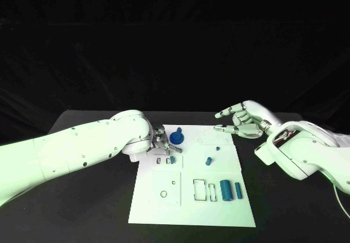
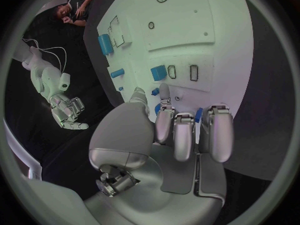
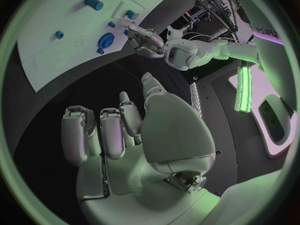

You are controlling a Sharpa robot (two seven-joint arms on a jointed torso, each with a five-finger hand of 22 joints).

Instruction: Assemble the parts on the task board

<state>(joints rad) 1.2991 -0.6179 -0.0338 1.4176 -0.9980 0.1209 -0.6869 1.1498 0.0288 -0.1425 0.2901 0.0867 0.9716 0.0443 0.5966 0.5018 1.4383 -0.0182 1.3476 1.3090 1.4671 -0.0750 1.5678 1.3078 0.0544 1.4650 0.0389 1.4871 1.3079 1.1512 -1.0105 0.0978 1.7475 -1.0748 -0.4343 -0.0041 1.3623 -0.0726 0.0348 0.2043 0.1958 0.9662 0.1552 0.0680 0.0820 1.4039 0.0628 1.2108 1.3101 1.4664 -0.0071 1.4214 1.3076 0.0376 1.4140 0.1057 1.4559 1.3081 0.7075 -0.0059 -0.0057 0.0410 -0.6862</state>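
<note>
The white task board lies in the middle of the black table. A blue gear with a knob on top stands near the board's far left corner. My left hand is beside the gear, fingers reaching past it; in the left wrist view the fingers cover it and blue shows between them. My right hand hovers over the board's far right corner, fingers apart and holding nothing. The right wrist view shows the gear beside the left hand.
Two blue cylinders lie side by side on the board's near right part. A short blue peg and a smaller one sit mid-board. A small blue piece lies just near of the left hand. Black outlined slots mark the board.
</note>
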